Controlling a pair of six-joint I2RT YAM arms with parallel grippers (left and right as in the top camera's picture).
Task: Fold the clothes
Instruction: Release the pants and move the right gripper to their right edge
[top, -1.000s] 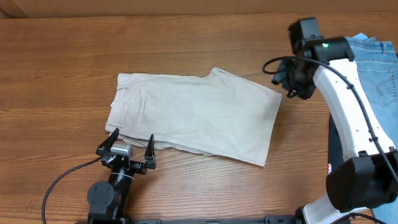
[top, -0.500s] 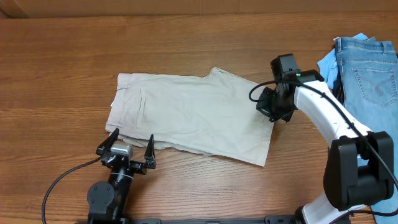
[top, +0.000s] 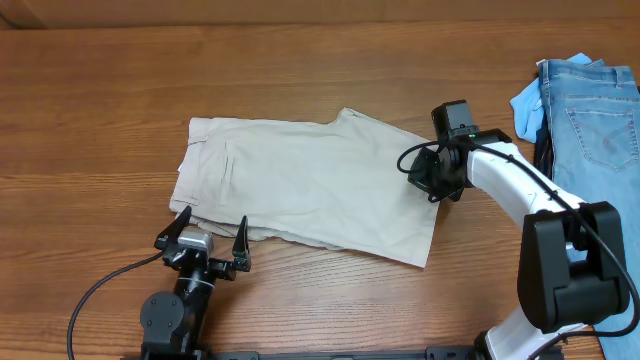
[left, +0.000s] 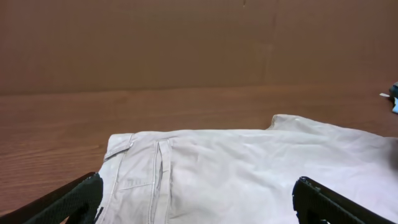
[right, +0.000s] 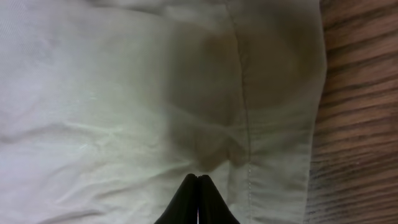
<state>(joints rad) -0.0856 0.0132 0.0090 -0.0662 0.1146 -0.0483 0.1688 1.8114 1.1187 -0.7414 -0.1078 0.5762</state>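
The beige trousers lie flat at the centre of the wooden table, waistband toward 9 o'clock. The right gripper is closed, with its tips on puckered fabric by the hem seam at the garment's 3 o'clock edge. The left gripper is fully open at the garment's 7 o'clock corner. Blue jeans lie at the table's 2 o'clock.

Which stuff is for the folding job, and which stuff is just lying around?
For the job:
- beige trousers, spread on the table
- right gripper, shut, pinching cloth near their right edge
- left gripper, open, by their near edge

Just lying about:
- blue jeans
- light-blue cloth beside them
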